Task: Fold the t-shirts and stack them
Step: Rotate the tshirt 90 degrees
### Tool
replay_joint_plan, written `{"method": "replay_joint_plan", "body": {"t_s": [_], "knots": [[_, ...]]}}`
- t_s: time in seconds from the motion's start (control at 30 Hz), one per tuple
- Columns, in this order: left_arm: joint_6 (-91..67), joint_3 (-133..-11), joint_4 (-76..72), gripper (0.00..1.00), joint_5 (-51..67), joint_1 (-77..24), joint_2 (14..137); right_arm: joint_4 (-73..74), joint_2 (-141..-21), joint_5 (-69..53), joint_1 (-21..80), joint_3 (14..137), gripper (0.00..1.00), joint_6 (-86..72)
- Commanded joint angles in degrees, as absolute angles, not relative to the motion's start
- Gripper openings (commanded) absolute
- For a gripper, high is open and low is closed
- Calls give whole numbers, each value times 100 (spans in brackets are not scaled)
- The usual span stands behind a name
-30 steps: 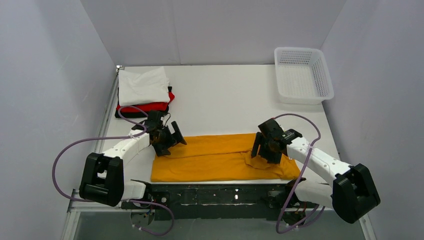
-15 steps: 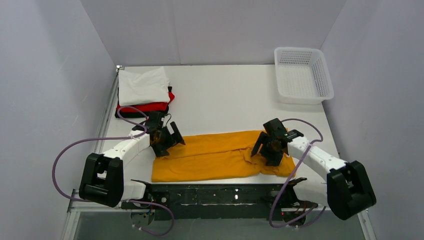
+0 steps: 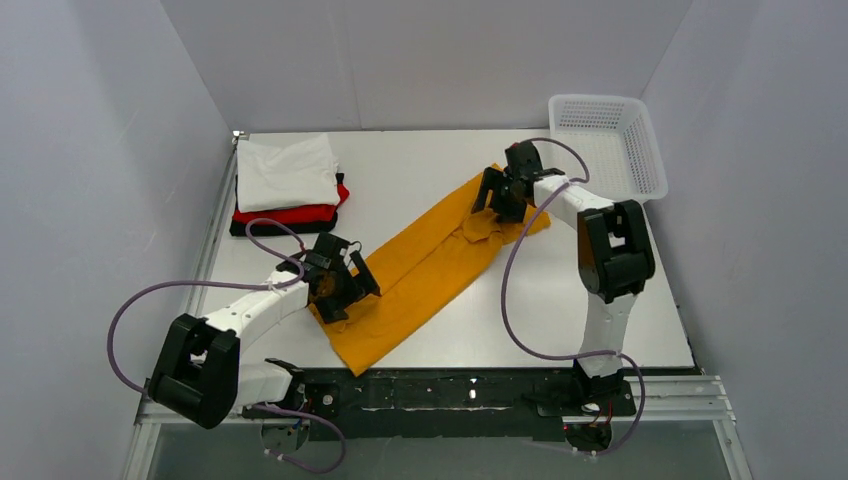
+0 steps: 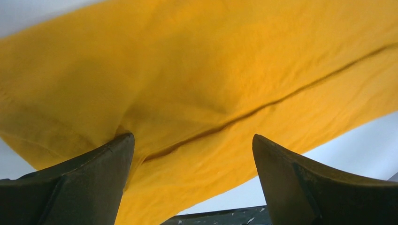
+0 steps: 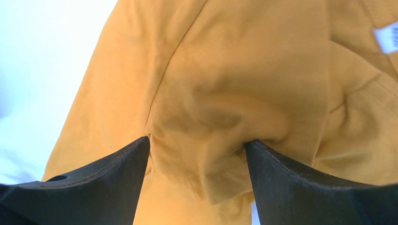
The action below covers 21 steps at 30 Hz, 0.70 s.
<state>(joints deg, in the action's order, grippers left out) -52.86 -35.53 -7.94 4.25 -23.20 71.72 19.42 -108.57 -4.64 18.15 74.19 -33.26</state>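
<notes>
Your mustard-orange t-shirt (image 3: 425, 270) lies as a long folded strip, set slantwise across the white tabletop (image 3: 420, 175), running from the near left up to the far right. A lengthwise crease runs along the strip, and at its far end the cloth is rumpled, with the small white neck label (image 5: 387, 38) showing at the edge of your right wrist view. Your left end effector (image 3: 340, 290) sits on the near end of the strip. Its two dark fingers (image 4: 84, 187) stand well apart and bear down on the cloth, which puckers against one of them. Your right end effector (image 3: 498, 195) is on the far end, arm stretched out over the tabletop. Its fingers are spread too, tips on the cloth, with a soft ridge of fabric bunched up in the gap; they do not close on it. Left of the strip, at the far left corner, you have the folded pile: a white t-shirt (image 3: 285, 172) on top, a red t-shirt (image 3: 290, 212) under it, a black t-shirt (image 3: 270, 228) at the bottom. The white lattice basket (image 3: 597, 99) stands at the far right corner, just beyond your right end effector.
</notes>
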Motion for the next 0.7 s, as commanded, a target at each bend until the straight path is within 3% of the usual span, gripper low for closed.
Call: {"method": "replay_joint_plan", "body": {"t_s": [0.0, 0.33, 0.5, 0.67], "knots": [[-5701, -3434, -156, 98, 473, -2753, 7439, 1969, -11991, -1363, 1666, 9123, 82, -2374], [-6786, -3728, -694, 98, 673, -4415, 8334, 2629, -14761, -2882, 1732, 13296, 77, -2832], [-7195, -4207, -1413, 98, 624, -5145, 9076, 1953, -15361, -2956, 1829, 13794, 77, -3488], [-7223, -5093, -747, 98, 671, -5606, 9792, 1792, -15535, -3042, 1858, 13997, 77, -3721]]}}
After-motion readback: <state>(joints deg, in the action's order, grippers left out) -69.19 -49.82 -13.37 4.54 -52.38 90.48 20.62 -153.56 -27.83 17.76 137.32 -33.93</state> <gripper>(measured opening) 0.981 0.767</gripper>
